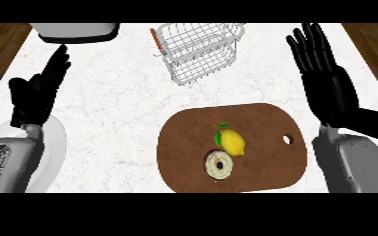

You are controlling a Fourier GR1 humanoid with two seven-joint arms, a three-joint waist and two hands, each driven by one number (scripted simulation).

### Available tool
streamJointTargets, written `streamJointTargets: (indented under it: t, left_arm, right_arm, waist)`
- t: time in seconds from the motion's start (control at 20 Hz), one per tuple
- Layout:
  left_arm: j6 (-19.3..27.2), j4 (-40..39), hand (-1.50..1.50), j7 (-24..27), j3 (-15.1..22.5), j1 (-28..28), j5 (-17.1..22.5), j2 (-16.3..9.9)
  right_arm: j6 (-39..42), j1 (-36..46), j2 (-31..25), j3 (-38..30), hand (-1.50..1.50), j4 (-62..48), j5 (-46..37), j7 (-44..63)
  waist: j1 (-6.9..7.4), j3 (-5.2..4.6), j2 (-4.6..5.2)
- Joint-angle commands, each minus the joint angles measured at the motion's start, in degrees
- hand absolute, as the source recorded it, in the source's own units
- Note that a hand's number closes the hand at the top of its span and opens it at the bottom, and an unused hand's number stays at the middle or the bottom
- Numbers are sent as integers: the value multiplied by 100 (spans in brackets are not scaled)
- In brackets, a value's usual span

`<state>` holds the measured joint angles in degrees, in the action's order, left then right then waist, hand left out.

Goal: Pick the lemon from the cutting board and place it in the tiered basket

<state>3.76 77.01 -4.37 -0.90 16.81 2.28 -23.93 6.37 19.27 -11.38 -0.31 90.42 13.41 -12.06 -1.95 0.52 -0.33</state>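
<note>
The lemon (232, 142) is seen lying on the brown cutting board (258, 125), touching a bagel (219, 165). The wire tiered basket (199, 50) is set well apart, farther back. Nothing is held: the left hand (37, 92) and right hand (325, 72) are kept flat-fingered at either side.

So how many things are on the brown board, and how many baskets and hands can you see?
Lemon: 1
Bagel: 1
Board: 1
Wire basket: 1
Hands: 2, left hand and right hand
Total: 6
</note>
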Motion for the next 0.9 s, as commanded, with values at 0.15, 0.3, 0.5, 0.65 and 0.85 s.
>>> streamJointTargets:
  t: [0.15, 0.3, 0.5, 0.65, 0.85]
  left_arm:
    - [309, 428, 0, 260, 279, 61, -61, 632]
    - [256, 379, 0, 247, 221, 89, 116, 725]
    - [439, 539, 0, 289, 757, 67, -39, 1347]
    - [575, 684, 0, 235, 824, -88, -116, 1430]
    - [810, 666, 0, 416, 924, -415, -310, 1573]
  right_arm:
    - [1839, 777, -67, 225, 150, -895, 1511, 478]
    - [587, 159, 1080, -692, 150, -1148, 2805, 107]
    - [3137, 715, 341, 879, -150, -2122, 2856, 1763]
    - [4524, 880, -128, 773, -150, -2538, 3676, 1949]
    - [6055, 1388, -1318, 373, -150, -3002, 4642, 2219]
  waist:
    - [560, -32, 126]
    - [268, 196, 362]
    - [738, -24, 235]
    - [663, -17, 165]
    - [448, -39, 105]
